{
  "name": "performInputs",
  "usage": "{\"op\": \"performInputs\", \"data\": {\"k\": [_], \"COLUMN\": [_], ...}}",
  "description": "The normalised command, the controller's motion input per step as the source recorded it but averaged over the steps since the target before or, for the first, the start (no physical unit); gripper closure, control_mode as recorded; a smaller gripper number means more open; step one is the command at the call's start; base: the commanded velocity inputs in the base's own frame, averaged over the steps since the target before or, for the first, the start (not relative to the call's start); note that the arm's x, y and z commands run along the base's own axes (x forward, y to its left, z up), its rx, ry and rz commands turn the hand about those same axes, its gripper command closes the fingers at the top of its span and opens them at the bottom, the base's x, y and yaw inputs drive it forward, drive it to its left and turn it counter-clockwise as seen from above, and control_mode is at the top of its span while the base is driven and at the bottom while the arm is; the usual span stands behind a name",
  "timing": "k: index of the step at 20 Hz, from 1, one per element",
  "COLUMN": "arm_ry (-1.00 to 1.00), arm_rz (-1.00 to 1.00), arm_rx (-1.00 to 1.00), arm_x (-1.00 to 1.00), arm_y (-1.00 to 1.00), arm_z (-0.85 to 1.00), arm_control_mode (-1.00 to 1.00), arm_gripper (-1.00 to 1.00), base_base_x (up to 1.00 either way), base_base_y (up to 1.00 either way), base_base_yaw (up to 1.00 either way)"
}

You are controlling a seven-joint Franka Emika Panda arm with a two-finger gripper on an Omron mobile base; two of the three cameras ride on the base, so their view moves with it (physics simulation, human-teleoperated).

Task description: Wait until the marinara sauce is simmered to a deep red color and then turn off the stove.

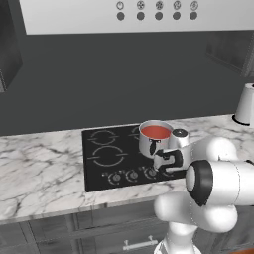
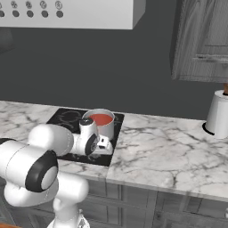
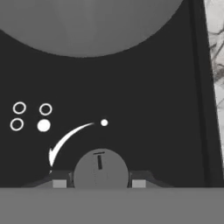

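Observation:
The marinara sauce (image 1: 156, 132) (image 2: 101, 119) is a smooth orange-red disc inside a shiny steel pot (image 1: 151, 144) on the right side of the black stove (image 1: 104, 149) (image 2: 62, 116). My gripper (image 1: 163, 169) (image 2: 105, 145) hangs low over the stove's front right corner, just in front of the pot. In the hand view my gripper (image 3: 99, 180) is open, its two tips straddling a round grey knob (image 3: 100, 168) with narrow gaps. The knob's mark points straight up toward a white dot (image 3: 104, 122). The pot's grey underside (image 3: 87, 26) curves across the top.
More grey knobs (image 1: 124, 176) line the stove's front to the left of my hand. Marble counter (image 1: 39, 168) (image 2: 169, 151) spreads on both sides. A white cylinder (image 1: 245, 104) (image 2: 218, 113) stands far right. The grey hood panel (image 1: 149, 12) hangs overhead, with a wood cabinet (image 2: 205, 40) to its right.

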Motion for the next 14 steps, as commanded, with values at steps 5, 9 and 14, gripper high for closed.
{"op": "performInputs", "data": {"k": [5,9,14], "arm_ry": [-0.09,-0.09,-0.10], "arm_rz": [-0.51,-0.56,-0.58], "arm_rx": [0.06,0.06,0.05], "arm_x": [-0.79,-0.77,-0.70], "arm_y": [-0.29,-0.30,-0.31], "arm_z": [-0.33,-0.39,-0.36], "arm_control_mode": [-1.00,-1.00,-1.00], "arm_gripper": [1.00,1.00,1.00], "base_base_x": [0.00,0.00,0.00], "base_base_y": [0.00,0.00,0.00], "base_base_yaw": [0.00,0.00,0.00]}}
